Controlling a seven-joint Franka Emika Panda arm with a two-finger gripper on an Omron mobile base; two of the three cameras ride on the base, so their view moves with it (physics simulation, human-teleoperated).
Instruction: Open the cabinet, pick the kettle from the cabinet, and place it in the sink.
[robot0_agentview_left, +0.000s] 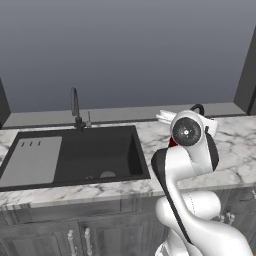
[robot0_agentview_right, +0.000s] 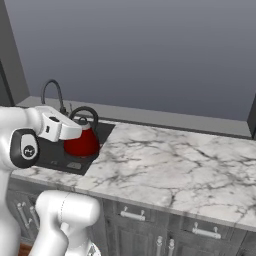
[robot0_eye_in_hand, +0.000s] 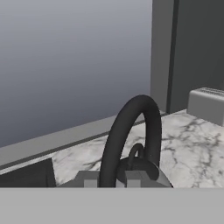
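- The small red dome-shaped kettle (robot0_agentview_right: 82, 142) with a black arched handle shows at centre left of the right base view, upright, at the right-hand edge of the black rectangular recessed sink (robot0_agentview_left: 95, 155); whether its base touches the rim or hangs just above it cannot be told from this angle.
- The two-finger gripper (robot0_agentview_right: 75, 131) reaches in from the left of that view and is clamped on the kettle's black handle, its white hand covering the kettle's upper left side.
- In the hand view the black handle arches up from bottom centre, with the kettle's dark knob just behind it and the finger tips pressed close at its foot.
- In the left base view the sink fills the centre left, with its flat grey drainboard (robot0_agentview_left: 32, 160) at the left end and the thin dark faucet (robot0_agentview_left: 76, 107) rising behind it.
- There, a sliver of red and the top of the black handle peek out behind the arm's white elbow at centre right.
- The white marble counter (robot0_agentview_right: 170, 165) runs across the right half of the right base view.
- A grey boxy object (robot0_eye_in_hand: 206, 105), probably a toaster, sits on the marble at the right edge of the hand view.
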